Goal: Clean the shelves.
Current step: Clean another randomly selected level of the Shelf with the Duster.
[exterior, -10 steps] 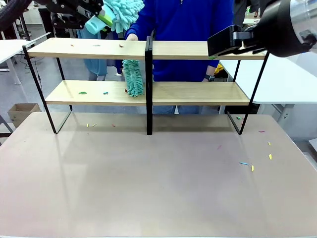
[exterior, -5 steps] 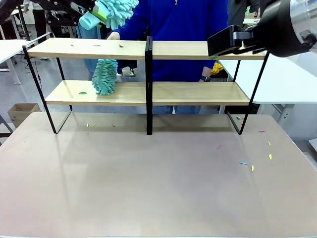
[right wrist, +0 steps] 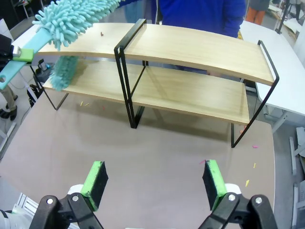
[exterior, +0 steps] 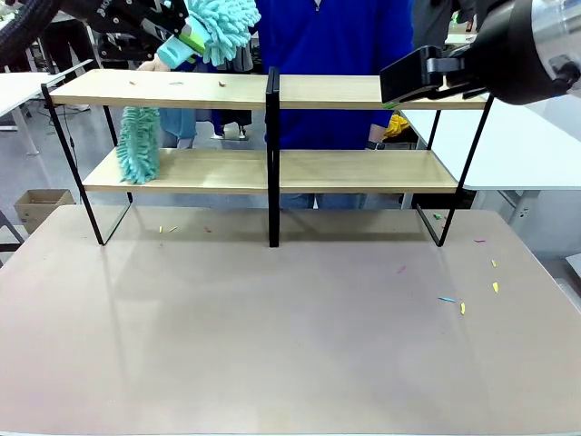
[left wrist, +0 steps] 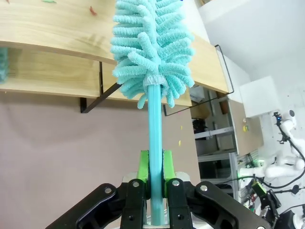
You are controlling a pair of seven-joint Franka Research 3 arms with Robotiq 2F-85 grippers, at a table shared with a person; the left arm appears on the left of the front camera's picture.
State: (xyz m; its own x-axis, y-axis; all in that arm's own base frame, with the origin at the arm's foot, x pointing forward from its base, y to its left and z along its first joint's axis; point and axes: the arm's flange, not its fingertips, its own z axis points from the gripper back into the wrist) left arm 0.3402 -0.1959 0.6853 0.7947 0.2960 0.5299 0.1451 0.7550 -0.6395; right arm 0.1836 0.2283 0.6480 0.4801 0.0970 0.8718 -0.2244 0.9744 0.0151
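Observation:
The shelves (exterior: 363, 170) stand across the table's far half, two tiers of light-wood boards on a black frame. My left gripper (exterior: 159, 27), up at the top left, is shut on the handle of a teal fluffy duster (exterior: 222, 23). Its head hangs just above the top left board. The left wrist view shows the green pads (left wrist: 143, 167) clamping the duster handle (left wrist: 154, 124) over the shelves (left wrist: 47, 28). A person holds a second teal duster (exterior: 138, 145) on the lower left board's left end. My right gripper (right wrist: 155, 186) is open, high above the table before the shelves (right wrist: 190, 52).
Small coloured scraps lie on the top left board (exterior: 222, 84) and on the table at the right (exterior: 447, 299) and under the left bay (exterior: 163, 229). A person in blue stands behind the shelves. White tables flank both sides.
The person's duster has swept left along the lower left board, from the central upright to its left end; the scraps there are gone. My left duster has shifted slightly.

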